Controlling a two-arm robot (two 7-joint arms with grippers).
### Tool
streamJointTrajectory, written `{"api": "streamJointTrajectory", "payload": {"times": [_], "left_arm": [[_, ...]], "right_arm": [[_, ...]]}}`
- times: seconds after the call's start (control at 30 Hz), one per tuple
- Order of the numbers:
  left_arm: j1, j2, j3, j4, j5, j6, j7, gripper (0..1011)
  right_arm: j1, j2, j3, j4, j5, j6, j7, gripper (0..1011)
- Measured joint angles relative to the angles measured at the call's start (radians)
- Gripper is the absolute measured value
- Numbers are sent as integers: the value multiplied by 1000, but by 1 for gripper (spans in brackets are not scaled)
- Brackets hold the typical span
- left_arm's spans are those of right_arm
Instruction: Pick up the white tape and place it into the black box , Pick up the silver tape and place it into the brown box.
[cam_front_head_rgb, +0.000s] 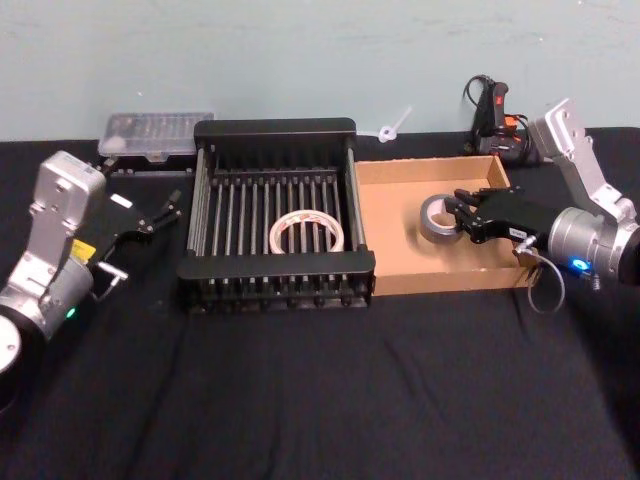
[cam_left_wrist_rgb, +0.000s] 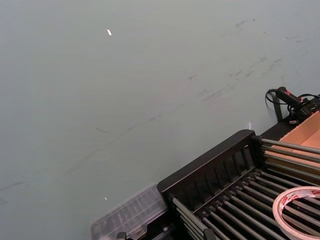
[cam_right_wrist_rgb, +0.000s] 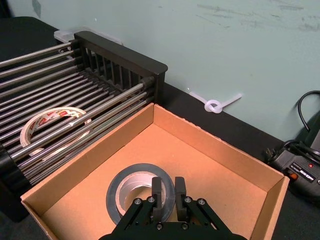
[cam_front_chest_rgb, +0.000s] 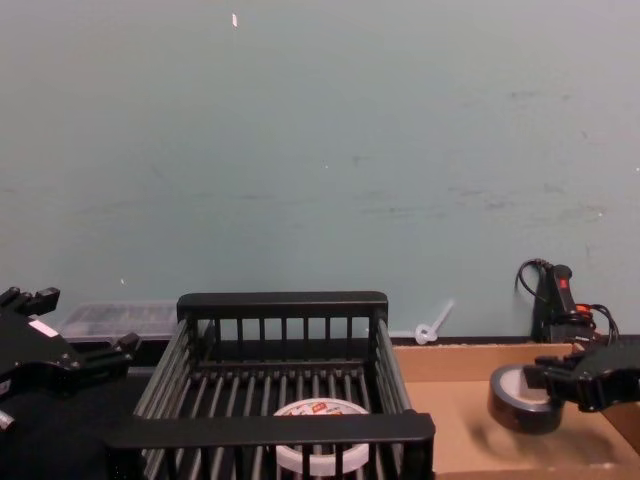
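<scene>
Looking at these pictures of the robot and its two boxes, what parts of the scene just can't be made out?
- Whether the silver tape rests on the brown box floor or hangs tilted: the right gripper covers its near side in the right wrist view.
- Red print on the white tape: too small to read.
- Contents of the clear case to the left of the black box: blurred.
- Left gripper fingertips: dark against the black cloth in the head view.

White tape (cam_front_head_rgb: 306, 232); silver tape (cam_front_head_rgb: 438, 217); black box (cam_front_head_rgb: 275, 131); brown box (cam_front_head_rgb: 410, 271)

Even, soft overhead light; faint shadows; mild haze and softness overall; clear case (cam_left_wrist_rgb: 127, 217) blurred in left wrist view.
</scene>
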Motion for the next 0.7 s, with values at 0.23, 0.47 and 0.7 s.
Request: {"api": "streamJointTrajectory", "payload": {"times": [0.23, 0.47, 0.7], "left_arm": [[0, 0, 0, 0, 0, 0, 0, 1001], [0, 0, 0, 0, 0, 0, 0, 1002], [0, 0, 0, 0, 0, 0, 0, 1002]], "right_arm": [[0, 0, 0, 0, -2, -1, 1, 158], [-3, 2, -1, -5, 0, 0, -1, 158], [-5, 4, 0, -9, 1, 1, -2, 238]]}}
